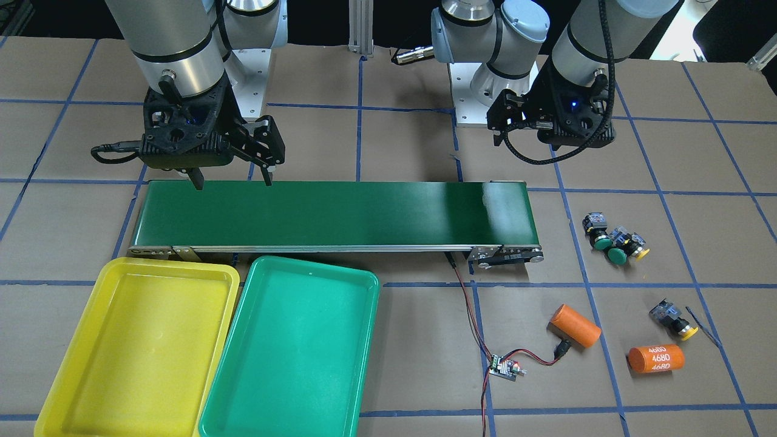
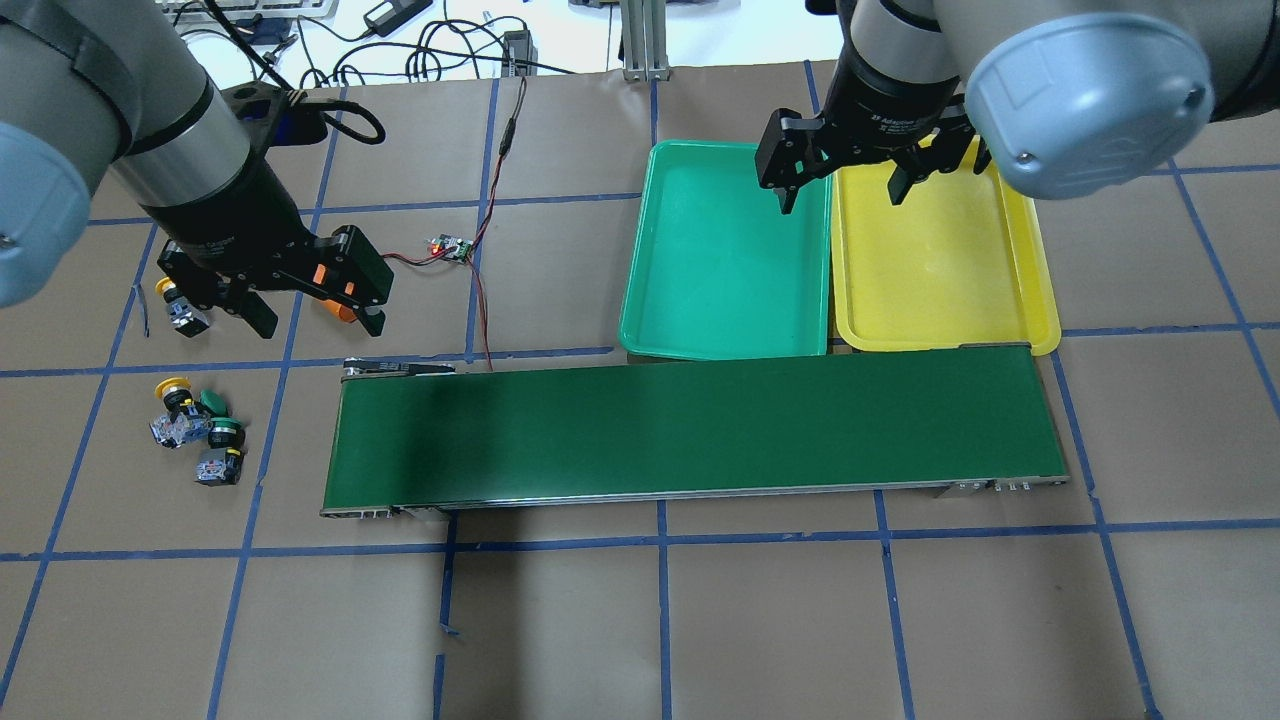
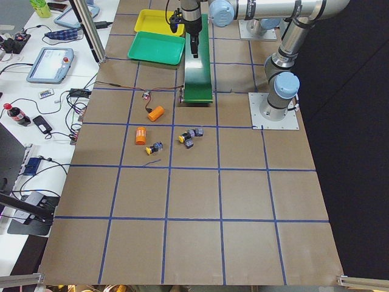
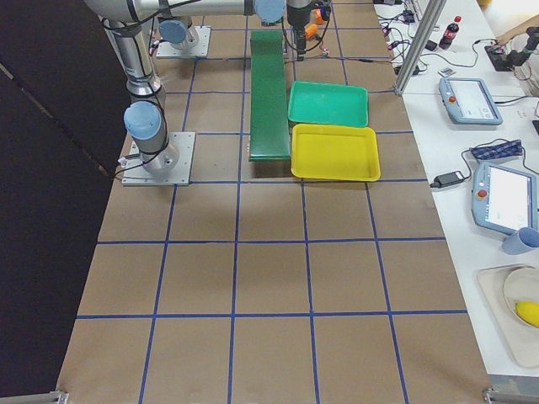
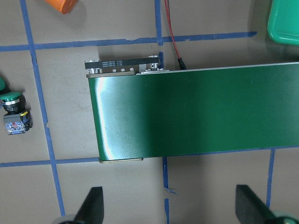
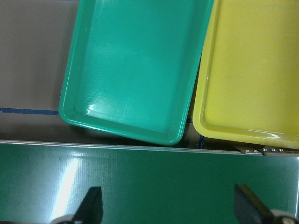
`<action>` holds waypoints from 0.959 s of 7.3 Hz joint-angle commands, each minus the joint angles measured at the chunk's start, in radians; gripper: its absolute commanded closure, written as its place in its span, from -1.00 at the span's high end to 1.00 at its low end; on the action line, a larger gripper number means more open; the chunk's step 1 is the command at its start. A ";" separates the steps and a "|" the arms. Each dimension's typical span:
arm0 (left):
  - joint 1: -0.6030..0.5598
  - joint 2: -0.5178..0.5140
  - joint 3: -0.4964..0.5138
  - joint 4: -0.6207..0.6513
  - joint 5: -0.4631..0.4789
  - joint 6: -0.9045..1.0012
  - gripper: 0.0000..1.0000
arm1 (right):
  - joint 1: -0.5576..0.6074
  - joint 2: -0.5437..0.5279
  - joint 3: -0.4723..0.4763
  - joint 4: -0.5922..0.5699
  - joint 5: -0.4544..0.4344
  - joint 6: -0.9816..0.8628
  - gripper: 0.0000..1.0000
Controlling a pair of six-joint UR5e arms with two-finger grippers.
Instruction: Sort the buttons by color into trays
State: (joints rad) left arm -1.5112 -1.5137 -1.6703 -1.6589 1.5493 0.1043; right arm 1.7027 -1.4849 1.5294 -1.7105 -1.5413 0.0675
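Three buttons (image 1: 616, 246) lie clustered on the paper off the belt's end: two with green caps, one with a yellow cap. A second yellow-capped button (image 1: 674, 320) lies apart from them, beside an orange cylinder. The yellow tray (image 1: 139, 346) and the green tray (image 1: 291, 346) sit side by side along the belt's other end, both with nothing in them. My left gripper (image 2: 318, 322) hangs open above the belt's end near the buttons. My right gripper (image 2: 840, 197) hangs open, holding nothing, near the trays' shared edge.
A long dark-green conveyor belt (image 1: 334, 212) runs across the middle of the table. Two orange cylinders (image 1: 575, 325) (image 1: 655, 358) lie near the lone button. A small circuit board (image 1: 504, 367) with red and black wires sits by the belt's end.
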 commanded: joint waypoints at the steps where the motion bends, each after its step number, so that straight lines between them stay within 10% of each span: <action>1: 0.000 -0.002 0.003 0.039 0.002 0.000 1.00 | 0.000 0.000 0.000 0.000 0.000 0.000 1.00; 7: 0.005 -0.014 0.000 0.101 0.003 0.000 1.00 | 0.000 0.002 0.000 0.000 0.000 0.000 1.00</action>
State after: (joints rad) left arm -1.5092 -1.5187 -1.6691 -1.5991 1.5500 0.1055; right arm 1.7027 -1.4834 1.5294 -1.7104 -1.5416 0.0675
